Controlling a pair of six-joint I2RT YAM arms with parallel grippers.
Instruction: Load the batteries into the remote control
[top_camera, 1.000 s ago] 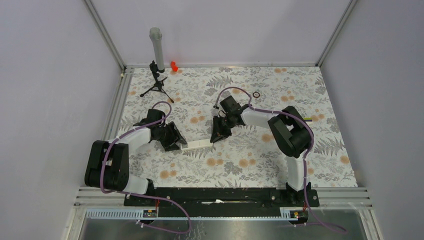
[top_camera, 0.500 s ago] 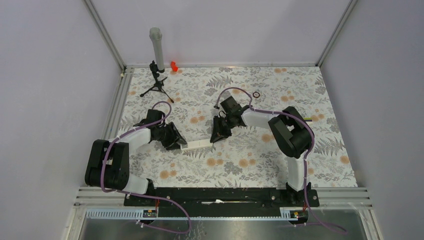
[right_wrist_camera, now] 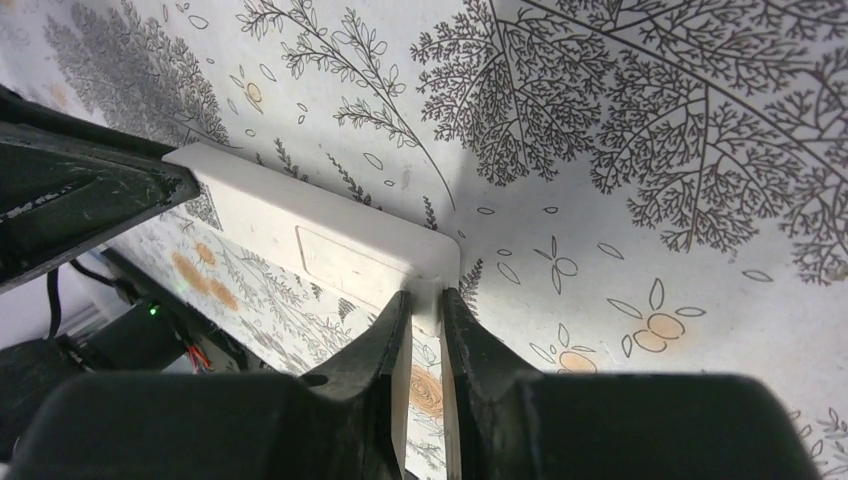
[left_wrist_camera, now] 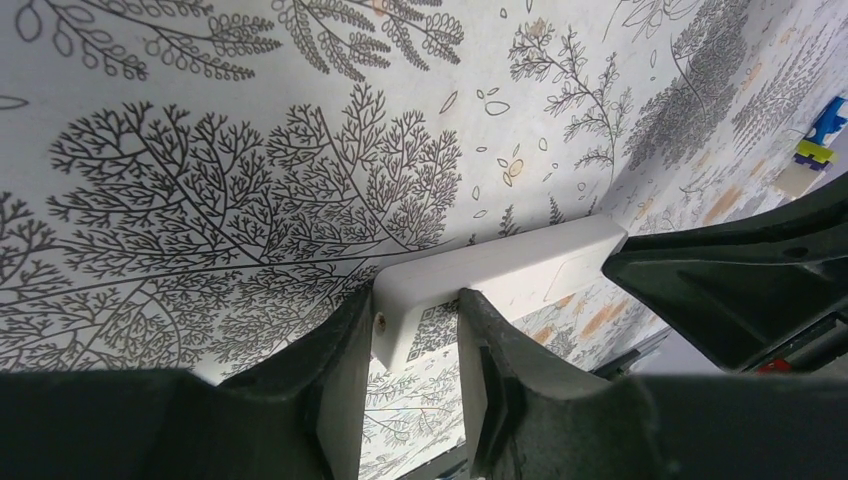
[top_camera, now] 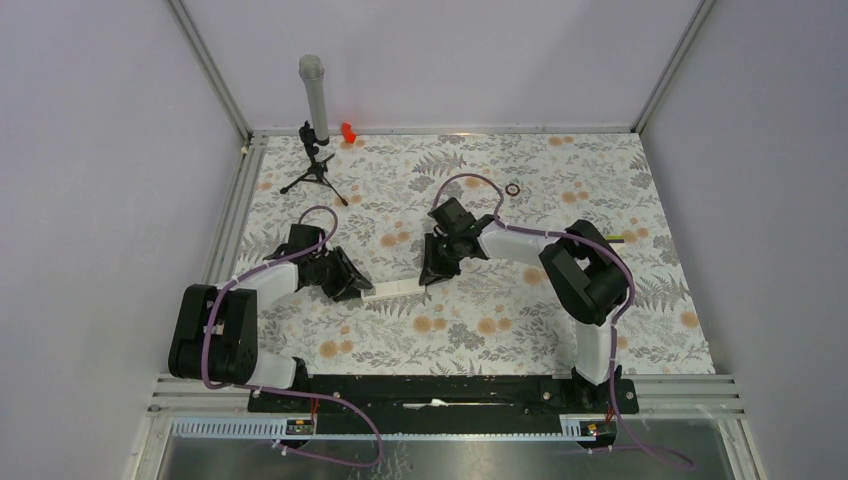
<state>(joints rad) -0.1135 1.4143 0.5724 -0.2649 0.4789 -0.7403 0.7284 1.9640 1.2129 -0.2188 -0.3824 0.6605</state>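
Note:
The remote control (top_camera: 395, 290) is a slim white bar lying on the floral mat between my two grippers. My left gripper (top_camera: 362, 291) is shut on its left end. In the left wrist view the fingers (left_wrist_camera: 345, 370) flank the end of the remote control (left_wrist_camera: 500, 270) that carries a QR code. My right gripper (top_camera: 428, 279) is shut on the right end. In the right wrist view its jaws pinch the thin edge of the remote control (right_wrist_camera: 330, 235). The right gripper (right_wrist_camera: 427, 320) and left gripper (left_wrist_camera: 415, 345) face each other. The batteries are out of view.
A small dark ring (top_camera: 513, 189) lies at the back of the mat. A black tripod (top_camera: 315, 165) with a grey tube stands at the back left beside an orange piece (top_camera: 347, 130). A blue-and-yellow toy piece (left_wrist_camera: 820, 135) and short white strip (left_wrist_camera: 795, 178) lie far right.
Both arms have shifted slightly: the right wrist moved a little left and the left arm moved a little too. The remote control stays in the same place between the grippers.

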